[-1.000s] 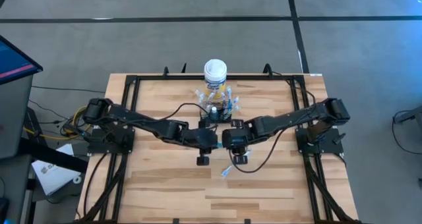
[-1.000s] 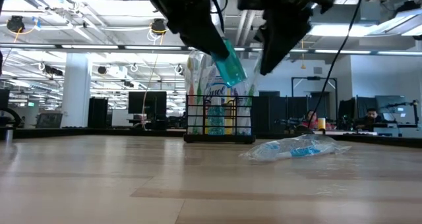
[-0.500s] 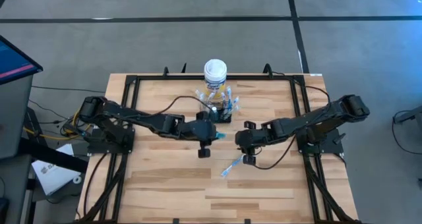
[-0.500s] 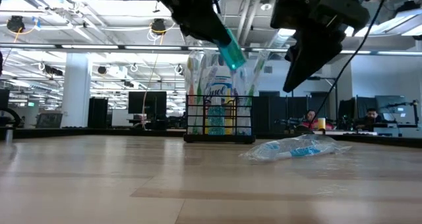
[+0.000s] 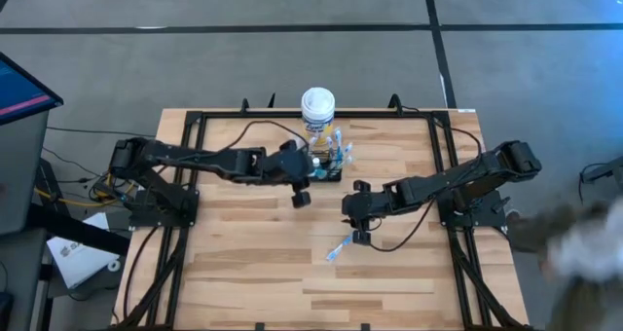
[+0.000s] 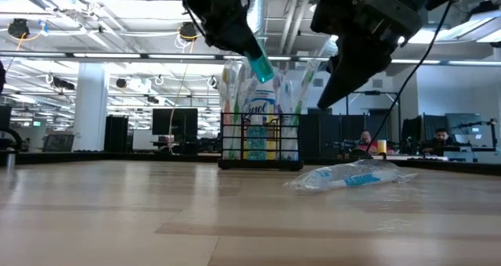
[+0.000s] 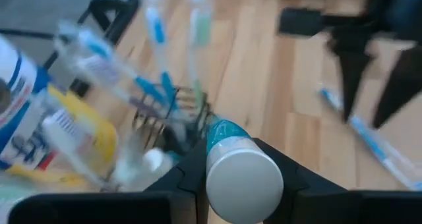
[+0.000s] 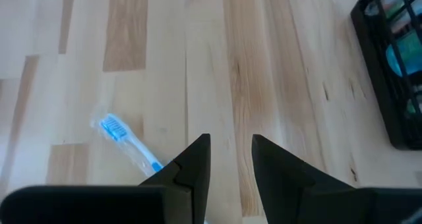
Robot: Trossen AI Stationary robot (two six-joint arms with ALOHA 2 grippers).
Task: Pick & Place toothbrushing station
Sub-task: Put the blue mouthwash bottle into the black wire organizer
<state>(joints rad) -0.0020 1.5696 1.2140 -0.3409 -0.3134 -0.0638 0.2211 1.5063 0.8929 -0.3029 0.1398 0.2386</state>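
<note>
One black wire-mesh toothbrushing station (image 5: pixel 328 163) is sitting near the far edge of the wooden counter (image 5: pixel 243 263), touching one yellow canister (image 5: pixel 317 114), its wrapped toothbrushes sticking upward. The left end effector (image 5: pixel 310 172) is gripping one teal tube (image 6: pixel 258 66), tilted, above it. The right end effector (image 8: pixel 229 159) is hovering slightly parted and empty over one wrapped toothbrush (image 5: pixel 340 248).

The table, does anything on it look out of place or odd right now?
One wrapped toothbrush lies flat on the bare wood, apart from the black wire caddy where the other brushes stand upright. The right tool hovers above it, empty. The left tool holds a teal tube over the caddy.
</note>
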